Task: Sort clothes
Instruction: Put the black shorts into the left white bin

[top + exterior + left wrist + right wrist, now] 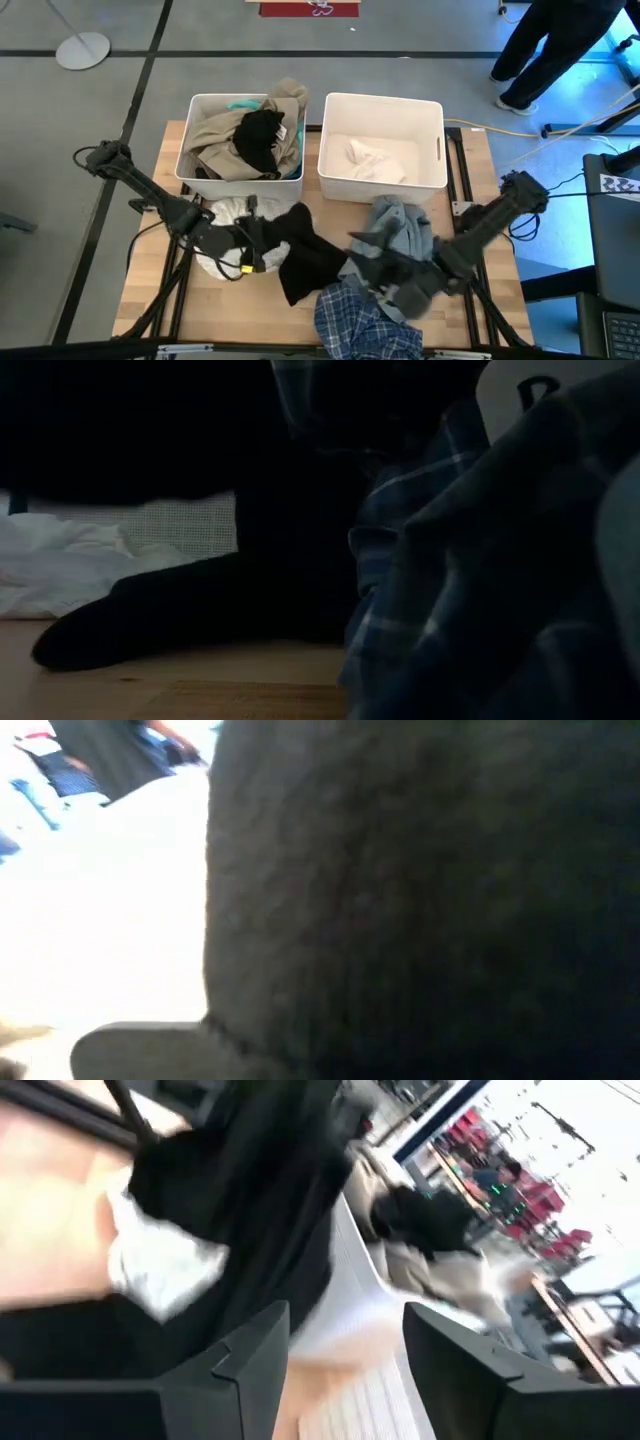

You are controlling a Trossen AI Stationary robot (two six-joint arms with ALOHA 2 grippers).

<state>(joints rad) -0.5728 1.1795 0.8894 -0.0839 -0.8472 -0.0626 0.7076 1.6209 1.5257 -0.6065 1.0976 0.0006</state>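
We see the wooden table (150,260) from above, with two white bins side by side along its far edge. The left bin (192,150) is heaped with beige cloth (215,135), a black garment (260,138) on top of it and a bit of teal (240,103) at the back; the right bin (432,130) holds only a crumpled white piece (375,160). In front of the bins a black garment hangs from the left gripper near the middle, and the other loose clothes lie on the table: a blue plaid shirt (350,325) at the near edge, a grey-blue denim piece (400,225) just before the right bin, and a white garment (225,212) to the left, partly under the black one. The left gripper (262,240) holds the black garment up off the table, its fingers nearly closed on that cloth, and its wrist camera is filled by dark fabric (420,890). The right gripper (365,258) hangs over the gap between the black garment and the denim; in its wrist view we see its two fingers (250,1355) standing apart with nothing between them.
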